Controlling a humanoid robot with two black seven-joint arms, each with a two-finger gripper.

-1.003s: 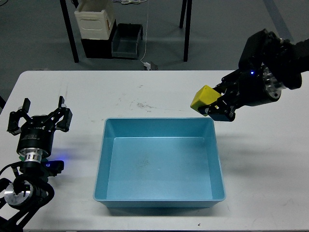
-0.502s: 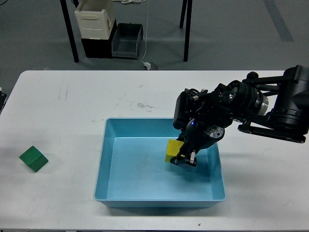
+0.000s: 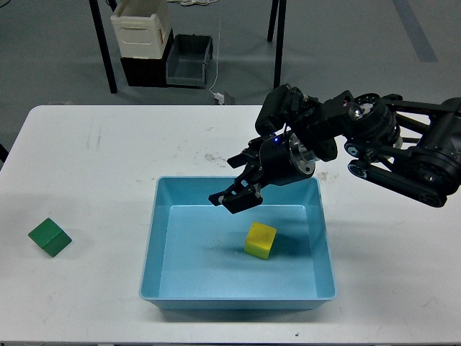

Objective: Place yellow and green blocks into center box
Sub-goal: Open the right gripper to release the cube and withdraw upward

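Observation:
The yellow block [image 3: 260,240] lies on the floor of the light blue box [image 3: 160,209] at the table's centre, right of the middle. My right gripper [image 3: 234,195] hangs above the box's back wall, up and left of the yellow block, open and empty. The green block [image 3: 50,237] sits on the white table near the left edge, well left of the box. My left arm and gripper are out of view.
The white table [image 3: 108,158] carries only the box and the green block. Beyond its far edge stand black table legs [image 3: 104,47], a cream bin [image 3: 142,29] and a dark crate [image 3: 189,61] on the floor.
My right gripper has let go of the yellow block, which now rests on the box floor. The gripper has risen and moved left and back. The green block has not moved.

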